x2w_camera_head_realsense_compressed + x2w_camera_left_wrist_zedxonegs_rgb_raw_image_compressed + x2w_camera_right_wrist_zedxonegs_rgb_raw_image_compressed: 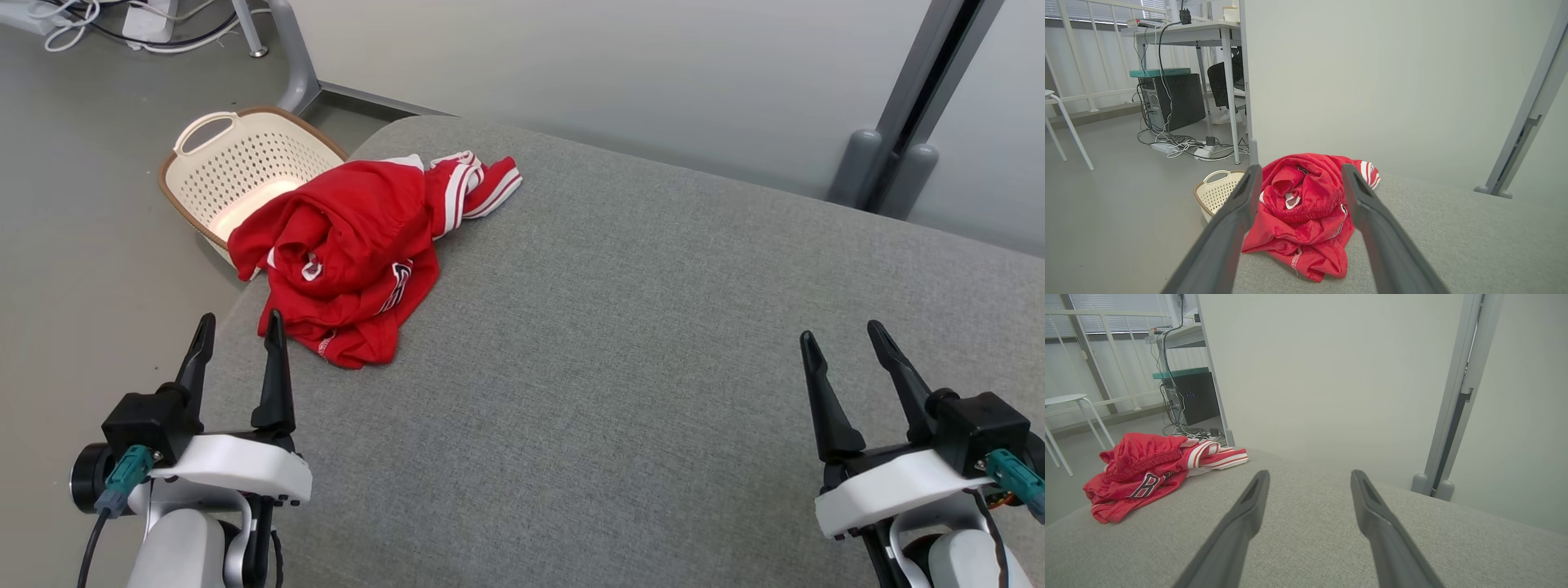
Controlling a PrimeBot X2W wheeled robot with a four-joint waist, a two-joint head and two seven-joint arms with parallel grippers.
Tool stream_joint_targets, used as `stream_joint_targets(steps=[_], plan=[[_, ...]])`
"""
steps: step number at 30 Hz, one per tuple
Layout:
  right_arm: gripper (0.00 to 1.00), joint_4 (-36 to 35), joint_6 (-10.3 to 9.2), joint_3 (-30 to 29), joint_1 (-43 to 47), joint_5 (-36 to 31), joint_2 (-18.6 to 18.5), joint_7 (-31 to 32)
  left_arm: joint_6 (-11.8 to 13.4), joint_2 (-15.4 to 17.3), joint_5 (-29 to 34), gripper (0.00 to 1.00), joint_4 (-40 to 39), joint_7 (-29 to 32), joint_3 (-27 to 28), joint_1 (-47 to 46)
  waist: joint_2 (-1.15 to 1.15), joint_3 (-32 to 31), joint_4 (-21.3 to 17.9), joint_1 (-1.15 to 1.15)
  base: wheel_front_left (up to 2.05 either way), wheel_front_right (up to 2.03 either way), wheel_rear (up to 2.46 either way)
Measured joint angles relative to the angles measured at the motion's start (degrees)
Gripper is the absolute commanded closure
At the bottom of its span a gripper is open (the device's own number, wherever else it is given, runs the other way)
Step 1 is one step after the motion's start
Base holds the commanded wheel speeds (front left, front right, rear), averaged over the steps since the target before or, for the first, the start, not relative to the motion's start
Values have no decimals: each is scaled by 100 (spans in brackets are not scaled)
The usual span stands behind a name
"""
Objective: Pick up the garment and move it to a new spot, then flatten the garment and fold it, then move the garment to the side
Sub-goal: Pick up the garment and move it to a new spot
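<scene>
Hovering two grippers, both empty, jaws spread wide. Left gripper (241,318) is at the cushion's (612,327) near-left edge with fingers aimed at the garment (351,253); its inner tip is above and short of the near hem, not touching. Right gripper (841,330) is near-right over bare cushion, well apart from the cloth. One garment: red, white trim, crumpled at the far-left corner, overhanging the edge. One basket (245,159) on the floor (82,245) just behind it.

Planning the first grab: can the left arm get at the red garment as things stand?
Probably yes: the open left end effector sits just short of the red garment, with only grey cushion between them.
</scene>
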Motion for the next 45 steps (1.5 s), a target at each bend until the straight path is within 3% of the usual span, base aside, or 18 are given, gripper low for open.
stream_joint_targets(steps=[8, 14, 23, 33, 34, 35, 36, 40, 45], plan=[[0, -40, 0, 59, -84, 1, -52, 36, -35, -24, 103, 0, 146, 0, 32, -116, 0, 141, -75, 0, 0, 0, 0], [0, -241, 0, 27, -277, -3, -189, 127, -135, -68, 53, 0, 682, 0, -75, -764, 0, 509, -155, 0, 0, 0, 0], [0, -487, 0, 93, -691, -66, -442, 296, -258, -82, -202, 0, 2532, -5, -112, -2195, 0, 1286, -350, 0, 0, 0, 0], [0, -499, 0, 146, -884, -41, -561, 327, -248, 254, -513, 0, 4530, 43, 149, -3420, 0, 1877, -673, 0, 0, 0, 0], [0, -497, -1, 153, -900, -40, -561, 326, -243, 287, -546, 49, 4636, 42, 174, -3489, 0, 1896, -692, 0, 0, 0, 0], [0, -490, 0, 155, -919, -34, -561, 326, -241, 323, -568, 80, 4720, 41, 192, -3556, 0, 1910, -708, 0, 0, 0, 0], [0, -479, 0, 156, -934, -23, -561, 324, -241, 364, -582, 100, 4777, 35, 202, -3604, 0, 1915, -720, 0, 0, 0, 0], [0, -422, -1, 140, -935, 1, -549, 292, -242, 474, -597, 100, 4795, 19, 234, -3660, 0, 1864, -731, 0, 0, 0, 0], [0, -363, 0, 74, -857, 2, -477, 227, -155, 509, -513, 100, 3657, 10, 403, -3399, 0, 1673, -708, 0, 0, 0, 0]])
